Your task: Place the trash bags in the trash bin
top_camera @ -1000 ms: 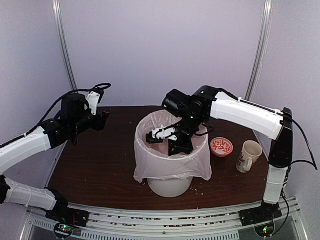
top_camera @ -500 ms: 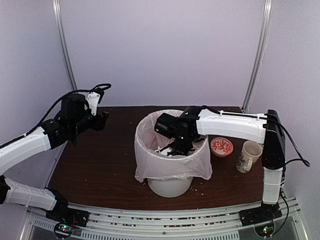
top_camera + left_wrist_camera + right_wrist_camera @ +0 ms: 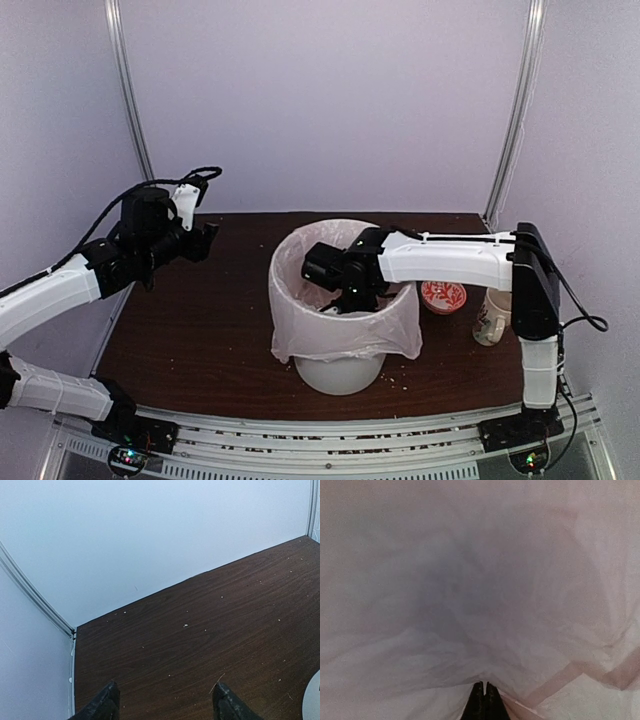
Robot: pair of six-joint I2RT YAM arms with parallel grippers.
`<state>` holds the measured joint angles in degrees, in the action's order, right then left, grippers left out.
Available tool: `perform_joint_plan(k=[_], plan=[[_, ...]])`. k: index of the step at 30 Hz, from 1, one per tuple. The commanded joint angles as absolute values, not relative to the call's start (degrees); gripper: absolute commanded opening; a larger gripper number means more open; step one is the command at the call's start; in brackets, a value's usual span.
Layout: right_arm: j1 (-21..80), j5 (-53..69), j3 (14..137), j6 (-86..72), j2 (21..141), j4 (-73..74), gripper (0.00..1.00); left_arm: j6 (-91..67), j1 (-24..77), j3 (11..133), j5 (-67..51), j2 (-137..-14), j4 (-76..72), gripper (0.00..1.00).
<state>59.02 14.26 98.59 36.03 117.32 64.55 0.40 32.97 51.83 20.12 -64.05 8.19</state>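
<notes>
Two claws: my right claw [image 3: 483, 687], shut and bare, presses the bag [image 3: 300, 335] into the bin [image 3: 340, 375] to seat it; my left claw [image 3: 166, 690], nine o'clock, gapes empty.

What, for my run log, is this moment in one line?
right end effector: shut, inside bin | left end effector: open, over table | bag: lining bin, draped over rim

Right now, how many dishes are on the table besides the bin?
2: a red-patterned bowl right of the trash bin, and a mug right of that bowl. The bin may hide others.
</notes>
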Motion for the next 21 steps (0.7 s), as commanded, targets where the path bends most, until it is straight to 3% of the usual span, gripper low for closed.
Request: perform_joint_plan(k=[1, 21], plan=[[60.1, 12.66, 97.09, 35.78, 119.72, 64.68, 0.0, 1.04, 32.64, 51.33, 19.31, -62.84, 5.45, 0.65], [61.01, 12.9, 94.01, 35.64, 125.68, 63.55, 0.0, 1.05, 32.7, 51.22, 18.83, -62.67, 5.41, 0.64]])
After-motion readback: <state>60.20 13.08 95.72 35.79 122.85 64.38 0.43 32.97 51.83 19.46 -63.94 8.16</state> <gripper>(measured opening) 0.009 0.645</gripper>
